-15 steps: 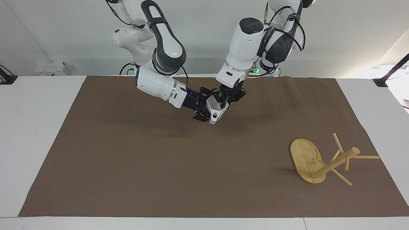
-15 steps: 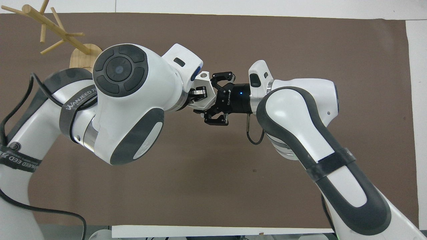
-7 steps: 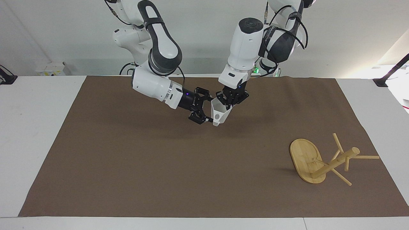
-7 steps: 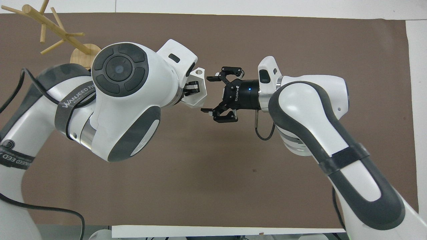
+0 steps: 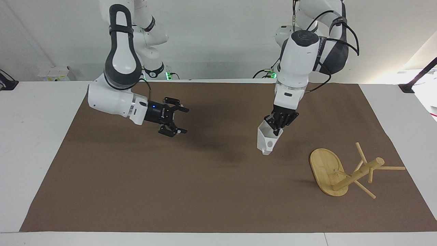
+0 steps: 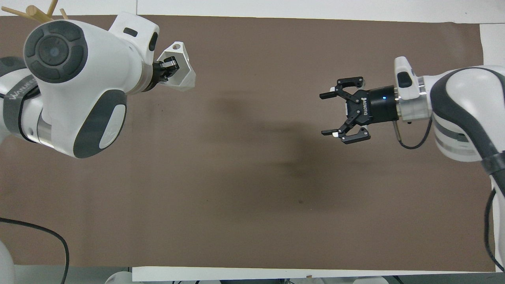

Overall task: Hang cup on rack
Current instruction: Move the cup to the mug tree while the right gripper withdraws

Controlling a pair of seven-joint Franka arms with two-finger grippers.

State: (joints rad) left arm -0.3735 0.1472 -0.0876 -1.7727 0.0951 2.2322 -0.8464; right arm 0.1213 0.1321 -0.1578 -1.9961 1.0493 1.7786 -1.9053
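The small white faceted cup [image 5: 265, 140] [image 6: 179, 73] hangs in the air over the brown mat, held by its rim in my left gripper [image 5: 278, 127] [image 6: 169, 68], which is shut on it. The bamboo rack [image 5: 344, 171] stands upright near the left arm's end of the table, its oval base flat and its pegs pointing sideways. In the overhead view only peg tips of the rack [image 6: 33, 11] show past the left arm. My right gripper [image 5: 181, 120] [image 6: 329, 114] hovers open and empty over the mat toward the right arm's end.
A brown mat [image 5: 191, 191] covers most of the white table [image 5: 37, 136]. A black clamp mount [image 5: 416, 80] stands at the table's corner by the left arm's end.
The right gripper has let go of the cup and drawn back toward its own end, open. The left arm has carried the cup toward the rack.
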